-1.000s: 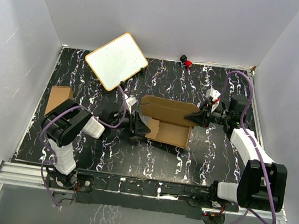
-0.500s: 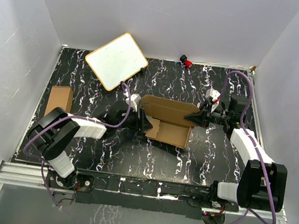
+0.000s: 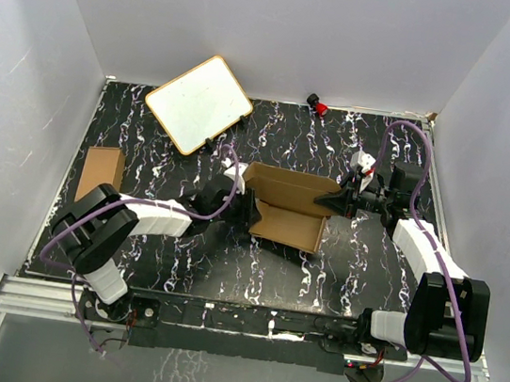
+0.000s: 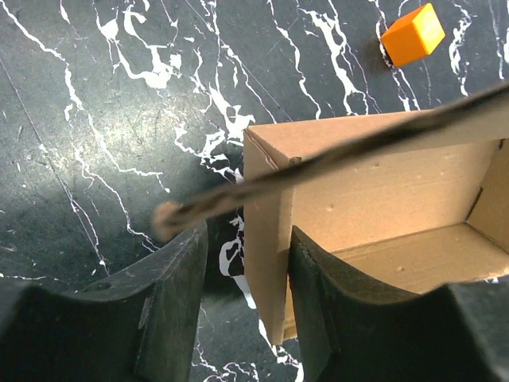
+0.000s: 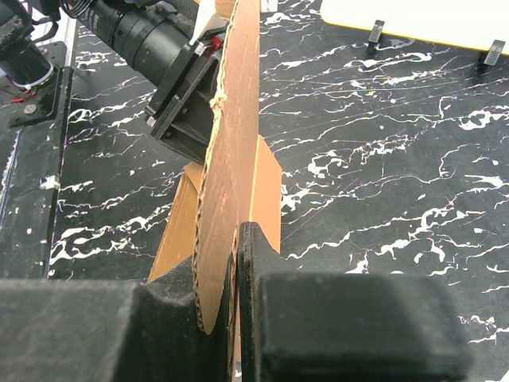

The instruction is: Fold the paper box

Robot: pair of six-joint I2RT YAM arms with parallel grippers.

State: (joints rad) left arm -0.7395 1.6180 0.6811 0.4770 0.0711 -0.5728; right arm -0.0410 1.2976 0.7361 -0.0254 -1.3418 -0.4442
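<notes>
The paper box is a brown open carton lying mid-table with its lid flap raised along the far side. In the left wrist view its left end wall stands between my left gripper's open jaws; the right finger touches the wall and the left finger stands off it. In the top view the left gripper is at the box's left end. My right gripper is shut on the edge of the raised lid flap, holding it upright.
A second small brown carton lies at the left table edge. A white board with a tan rim lies at the back left. A red and black object sits at the back wall. An orange cube lies beyond the box.
My left gripper has turned at the box's left end and now straddles the end wall. The right gripper and the lid have stayed still.
</notes>
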